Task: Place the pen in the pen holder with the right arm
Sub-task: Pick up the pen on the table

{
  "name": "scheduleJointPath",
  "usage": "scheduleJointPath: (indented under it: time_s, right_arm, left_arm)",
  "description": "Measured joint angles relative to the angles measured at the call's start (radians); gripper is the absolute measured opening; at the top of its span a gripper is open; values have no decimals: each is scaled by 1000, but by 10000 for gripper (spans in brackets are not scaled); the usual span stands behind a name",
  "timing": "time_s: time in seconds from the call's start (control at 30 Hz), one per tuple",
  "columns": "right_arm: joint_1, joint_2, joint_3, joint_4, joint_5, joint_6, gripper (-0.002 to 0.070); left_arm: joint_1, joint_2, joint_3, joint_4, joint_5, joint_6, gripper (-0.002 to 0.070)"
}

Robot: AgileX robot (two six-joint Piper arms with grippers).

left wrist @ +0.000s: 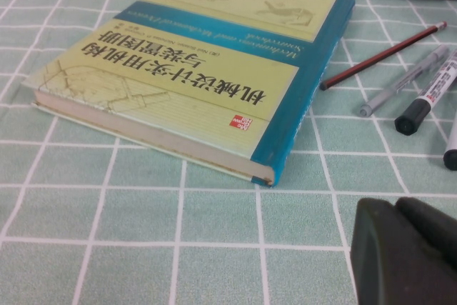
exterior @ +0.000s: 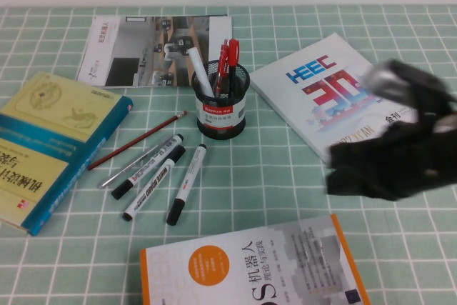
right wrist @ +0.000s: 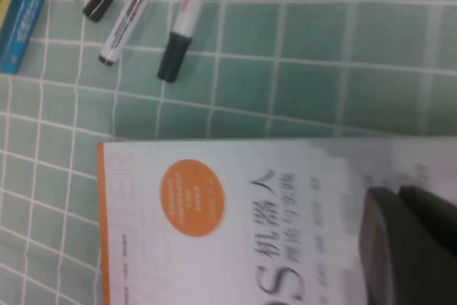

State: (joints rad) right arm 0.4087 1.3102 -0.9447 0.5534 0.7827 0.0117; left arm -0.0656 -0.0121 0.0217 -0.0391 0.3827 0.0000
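Right pincer hangs blurred above the worktop, its opening impossible for us to tell, nothing visibly held. We judge it should travel left to the pen, lying flat near the pen holder. Left pincer sits parked beside a yellow book.

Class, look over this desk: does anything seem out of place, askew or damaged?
Nothing is damaged or spilled. The pen lies loose by other markers, outside the pen holder. The right gripper hovers right of them; the left gripper sits near the yellow book.
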Motion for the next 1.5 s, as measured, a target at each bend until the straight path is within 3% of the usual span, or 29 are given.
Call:
scheduleJointPath:
  time_s: [0.23, 0.67, 0.8, 1.0, 1.07, 1.27, 1.5]
  right_arm:
    - [234, 281, -262, -156, -27, 213, -20]
    - [379, 753, -803, -361, 187, 457, -14]
    - [390, 868, -981, -385, 282, 508, 62]
    - [392, 993, -1156, -434, 376, 596, 302]
    - [392, 1015, -1187, -457, 386, 628, 351]
    - [392, 1037, -1206, -533, 385, 688, 379]
    - [392, 1068, -1208, -537, 368, 696, 331]
  left_arm:
    - [0, 0, 0, 0, 0, 0, -6]
    - [0, 0, 0, 0, 0, 0, -6]
    - [0, 0, 0, 0, 0, 0, -6]
    - [0, 0, 0, 0, 0, 0, -6]
    - [0, 0, 0, 0, 0, 0, -6]
    - [0, 0, 0, 0, 0, 0, -6]
    - [0, 0, 0, 0, 0, 0, -6]
